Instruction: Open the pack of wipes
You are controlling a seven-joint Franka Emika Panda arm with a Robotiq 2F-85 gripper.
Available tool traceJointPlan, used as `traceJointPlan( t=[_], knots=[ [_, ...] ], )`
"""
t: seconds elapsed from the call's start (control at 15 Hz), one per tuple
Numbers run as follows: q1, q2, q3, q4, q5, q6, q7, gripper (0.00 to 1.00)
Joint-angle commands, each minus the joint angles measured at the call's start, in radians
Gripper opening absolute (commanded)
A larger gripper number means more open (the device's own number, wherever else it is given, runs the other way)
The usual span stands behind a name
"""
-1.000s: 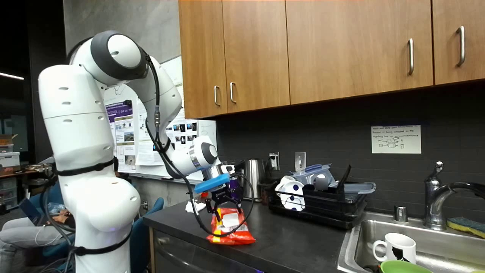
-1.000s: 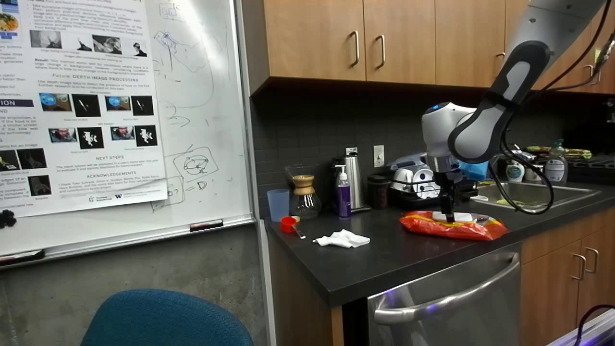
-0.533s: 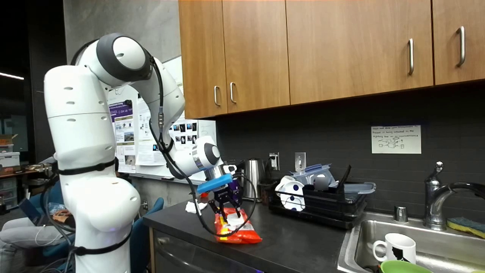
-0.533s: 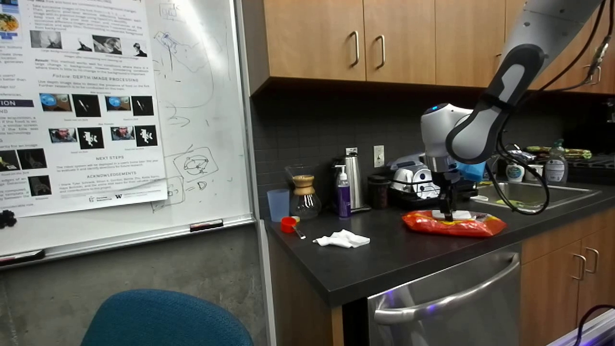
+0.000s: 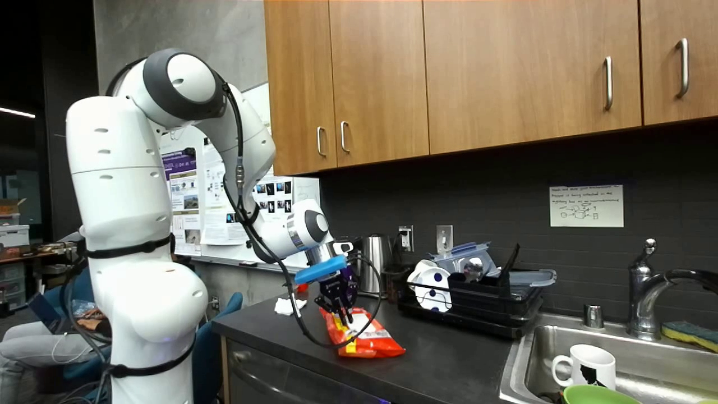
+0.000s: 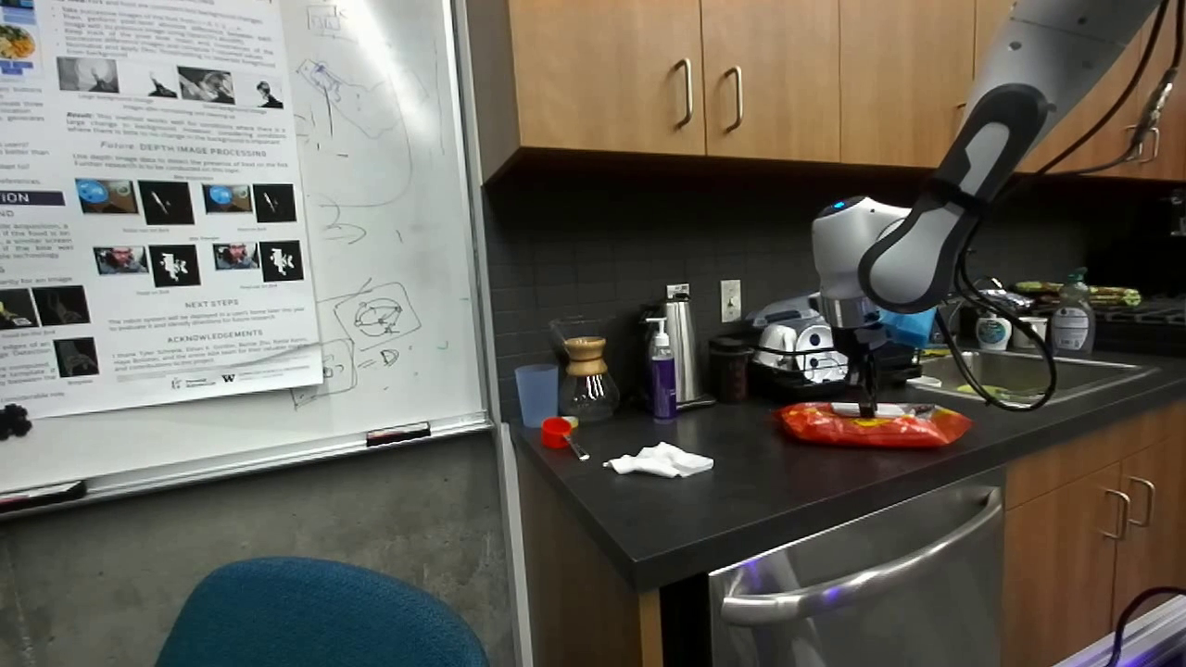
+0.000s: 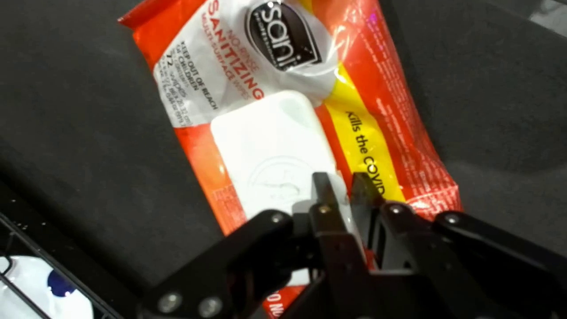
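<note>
Because the gripper (image 7: 343, 181) seems to straddle the long edge of the lid (image 7: 274, 146) with its fingers (image 7: 323, 188) nearly together, I worry most about a poor bite: what shows of that edge looks smooth, and they could slip off it. I can't make out whether they are pinching the edge or just pressing beside it. The pack (image 6: 873, 434) lies lid-up on the counter (image 6: 686, 509), right under them, with nothing I can see bracing it, so a pull could drag or lift the whole thing instead of popping the lid. Catching loose film (image 7: 210, 164) along with the edge might tear it. The lid is stiff-looking white plastic, rounded at the corners, with a moulded circle (image 7: 279, 181) on its face. Around it the film is glossy, orange-red, crinkled and puffed, with a yellow band (image 7: 361, 141). The counter looks matte and dark.
</note>
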Motion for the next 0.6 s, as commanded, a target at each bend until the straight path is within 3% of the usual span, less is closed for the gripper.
traceJointPlan(
  t=[0.0,0.53],
  knots=[
    [0.01,0.008,-0.014,0.013,-0.006,0.007,-0.019,0.02],
    [0.004,-0.012,-0.013,0.011,-0.034,0.023,-0.009,0.0]
  ],
)
